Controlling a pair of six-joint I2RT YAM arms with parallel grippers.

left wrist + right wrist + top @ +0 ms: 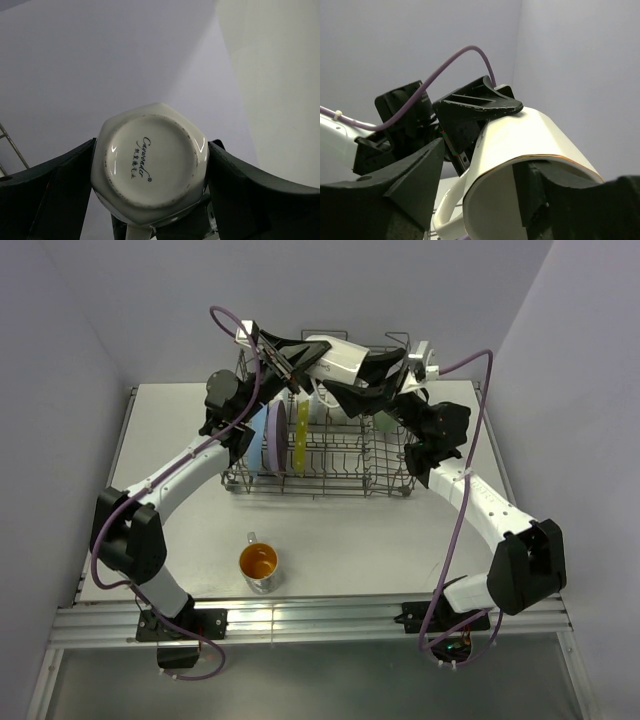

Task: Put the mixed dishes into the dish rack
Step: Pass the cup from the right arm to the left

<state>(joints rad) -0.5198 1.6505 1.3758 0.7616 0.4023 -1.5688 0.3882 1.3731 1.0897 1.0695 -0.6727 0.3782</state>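
A white mug (338, 360) hangs in the air above the back of the grey wire dish rack (330, 468). My left gripper (300, 358) is shut on it; the left wrist view shows the mug's stamped base (150, 167) pinched between both fingers (65, 190). My right gripper (378, 375) is open at the mug's mouth (530, 135). One of its fingers (540, 195) is inside the rim, and the other (410, 175) stands apart from the wall, beside the handle (445, 210). An orange-inside cup (258, 562) stands on the table in front.
In the rack a lavender-blue plate (270, 437) and a yellow-green plate (301, 432) stand on edge at the left, and a pale green cup (383, 423) sits at the right. Walls close in at the back and on both sides.
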